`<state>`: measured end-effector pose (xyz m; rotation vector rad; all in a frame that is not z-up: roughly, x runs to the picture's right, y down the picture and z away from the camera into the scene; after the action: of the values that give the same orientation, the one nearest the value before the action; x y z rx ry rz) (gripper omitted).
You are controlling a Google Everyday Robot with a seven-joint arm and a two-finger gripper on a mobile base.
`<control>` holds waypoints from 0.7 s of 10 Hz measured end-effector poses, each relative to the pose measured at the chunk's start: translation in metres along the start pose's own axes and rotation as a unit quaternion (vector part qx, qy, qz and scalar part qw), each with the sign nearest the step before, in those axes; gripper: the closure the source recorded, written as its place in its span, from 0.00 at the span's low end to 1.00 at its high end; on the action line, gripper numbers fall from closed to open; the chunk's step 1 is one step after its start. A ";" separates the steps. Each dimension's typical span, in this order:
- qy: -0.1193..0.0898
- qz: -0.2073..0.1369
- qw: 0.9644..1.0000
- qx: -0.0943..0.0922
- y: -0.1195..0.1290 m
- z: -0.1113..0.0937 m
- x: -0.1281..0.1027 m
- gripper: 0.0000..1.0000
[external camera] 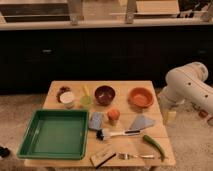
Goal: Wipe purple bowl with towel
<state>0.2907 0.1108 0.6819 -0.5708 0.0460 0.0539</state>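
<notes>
1. The long row of dark cabinets [100, 50] under a pale counter is filling the back of the room, and a speckled floor is running around the table.
2. The light wooden table [125, 86] is carrying all the things and is looking rather crowded.
3. The white robot arm [187, 82] is standing off the table's right side. Its gripper [171, 116] is hanging just beyond the right edge, touching nothing on the table. I cannot tell whether it is open or closed.
4. The green rectangular plastic tray [30, 135] is occupying the front left.
5. The wide orange bowl [140, 96] is sitting at the back right.
6. The small deep dark purple bowl [105, 94] is standing at the back centre, left of the orange one.
7. The flat folded grey towel [142, 121] is lying near the right edge, in front of the orange bowl. In my judgement the task is only beginning, with fetching the towel as the step in hand. The next move is calling for a reach in over the right edge and a low pinch on a fold, because flat cloth is offering little to grasp.
</notes>
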 end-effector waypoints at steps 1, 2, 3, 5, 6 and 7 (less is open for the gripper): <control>0.000 -0.006 1.000 0.000 0.002 0.003 -0.002 0.20; 0.001 -0.026 1.000 -0.001 0.010 0.013 -0.007 0.20; 0.001 -0.038 0.999 -0.001 0.015 0.022 -0.010 0.20; 0.001 -0.050 0.999 -0.001 0.017 0.028 -0.013 0.20; 0.000 -0.055 0.998 -0.001 0.019 0.029 -0.015 0.20; 0.000 -0.062 0.998 -0.001 0.021 0.033 -0.017 0.20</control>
<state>0.2733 0.1456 0.6991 -0.5738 0.0104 -0.0674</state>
